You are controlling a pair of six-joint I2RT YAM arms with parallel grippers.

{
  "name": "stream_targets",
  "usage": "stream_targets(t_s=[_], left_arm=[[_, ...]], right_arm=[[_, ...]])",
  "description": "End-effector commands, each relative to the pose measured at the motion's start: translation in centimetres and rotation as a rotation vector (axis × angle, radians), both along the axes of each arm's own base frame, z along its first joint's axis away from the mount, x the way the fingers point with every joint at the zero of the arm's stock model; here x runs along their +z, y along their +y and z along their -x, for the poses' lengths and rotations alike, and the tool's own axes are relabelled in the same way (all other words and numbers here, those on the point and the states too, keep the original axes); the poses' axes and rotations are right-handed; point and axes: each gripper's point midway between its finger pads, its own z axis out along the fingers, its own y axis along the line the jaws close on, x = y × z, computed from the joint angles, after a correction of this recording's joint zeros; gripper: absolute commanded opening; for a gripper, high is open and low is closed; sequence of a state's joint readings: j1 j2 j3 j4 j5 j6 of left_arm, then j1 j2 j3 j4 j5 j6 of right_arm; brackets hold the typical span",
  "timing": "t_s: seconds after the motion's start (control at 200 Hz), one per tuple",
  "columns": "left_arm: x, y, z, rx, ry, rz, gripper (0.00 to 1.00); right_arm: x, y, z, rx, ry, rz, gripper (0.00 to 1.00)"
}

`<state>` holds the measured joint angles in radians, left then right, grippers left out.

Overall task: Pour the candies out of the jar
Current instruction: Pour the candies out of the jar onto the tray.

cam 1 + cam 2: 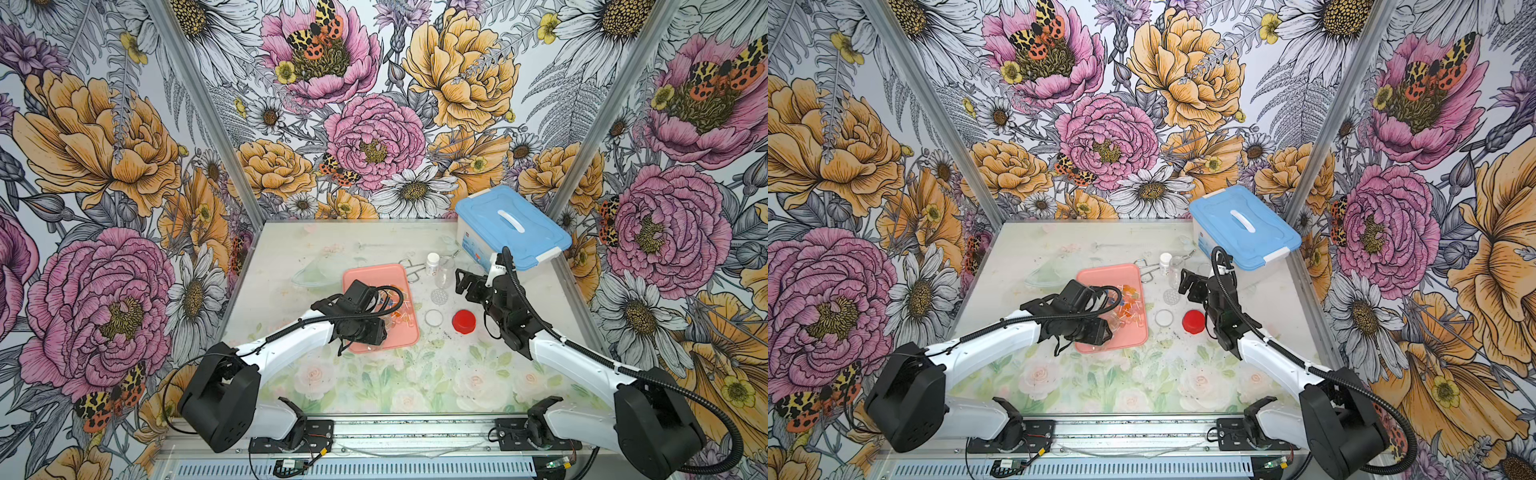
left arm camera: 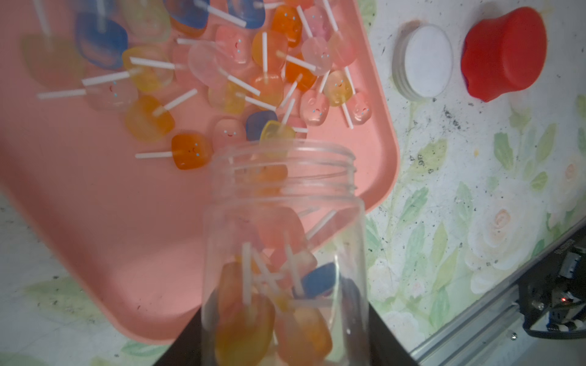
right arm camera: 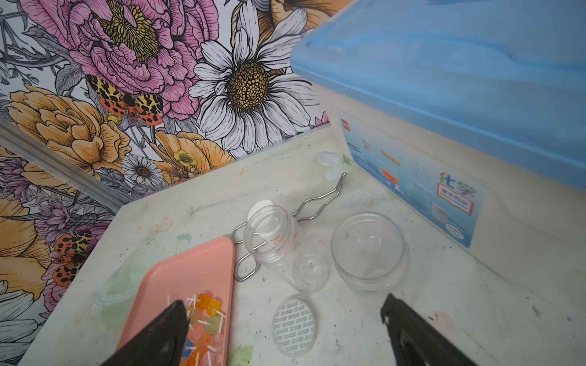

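In the left wrist view, a clear plastic jar is tipped mouth-first over a pink tray. My left gripper is shut on its body, a black finger on each side. Several candies still lie inside the jar. Many more candies, orange, blue, pink and yellow on white sticks, are spread over the tray. In a top view the left wrist hides most of the jar. My right gripper hangs open and holds nothing, apart from the tray, right of it.
A red lid and a white-lined lid lie right of the tray. Behind them are a printed clear disc, an empty wide jar, a small bottle standing upright and wire tongs. A blue-lidded box stands back right.
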<state>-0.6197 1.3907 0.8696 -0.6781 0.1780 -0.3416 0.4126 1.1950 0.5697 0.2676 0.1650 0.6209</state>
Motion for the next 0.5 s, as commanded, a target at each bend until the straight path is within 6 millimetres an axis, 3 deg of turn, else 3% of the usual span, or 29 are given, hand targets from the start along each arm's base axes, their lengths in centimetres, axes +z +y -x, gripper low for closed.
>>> stream_targets(t_s=[0.0,0.285,0.495], left_arm=[[1.1,0.2,1.3,-0.03,0.103,-0.039,0.0],[1.4,1.5,0.8,-0.044,0.173,-0.182,0.0],[3.6,1.4,0.5,-0.045,0.161,-0.21,0.0]], right_arm=[[1.2,-0.9,0.2,-0.037,-0.042,-0.025,0.99],[1.1,-0.8,0.5,-0.029,-0.056,-0.047,0.99],[1.3,-0.7,0.6,-0.029,-0.066,-0.075,0.98]])
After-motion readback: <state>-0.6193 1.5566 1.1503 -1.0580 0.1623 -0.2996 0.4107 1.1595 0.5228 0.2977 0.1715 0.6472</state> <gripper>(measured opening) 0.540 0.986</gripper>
